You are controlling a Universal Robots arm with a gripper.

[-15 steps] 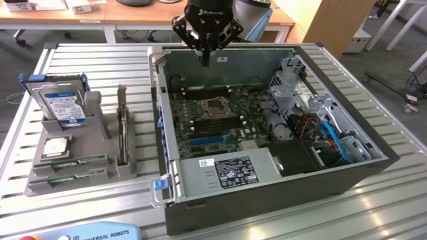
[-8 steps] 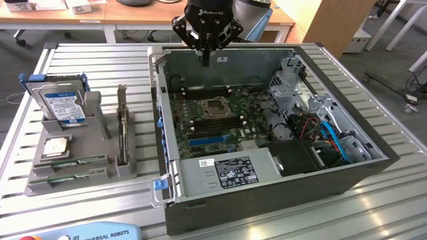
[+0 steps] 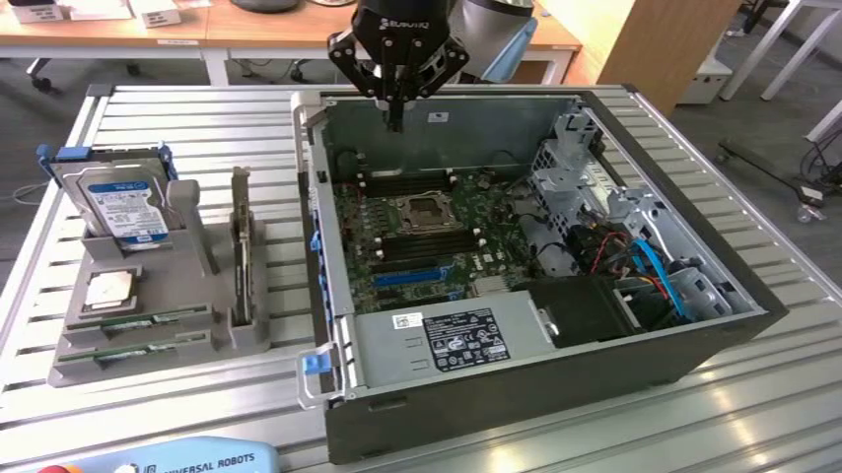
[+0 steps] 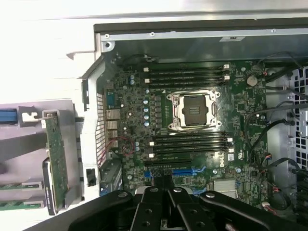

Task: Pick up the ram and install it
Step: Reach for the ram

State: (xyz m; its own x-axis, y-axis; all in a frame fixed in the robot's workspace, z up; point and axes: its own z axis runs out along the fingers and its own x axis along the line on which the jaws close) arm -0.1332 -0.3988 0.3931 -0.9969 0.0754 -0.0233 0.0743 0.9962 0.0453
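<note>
Empty fingers (image 3: pixel 393 116) together; the ram (image 3: pixel 145 319), seemingly a thin green stick, in holder (image 3: pixel 93 372).

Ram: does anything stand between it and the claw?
Yes. The claw hangs above the case; the case's wall and the upright card in the holder stand between it and the ram sticks.

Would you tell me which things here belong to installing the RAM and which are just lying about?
Job: RAM sticks on the tray, motherboard RAM slots, pincer.
Lying about: hard drive, expansion card, processor.
</note>
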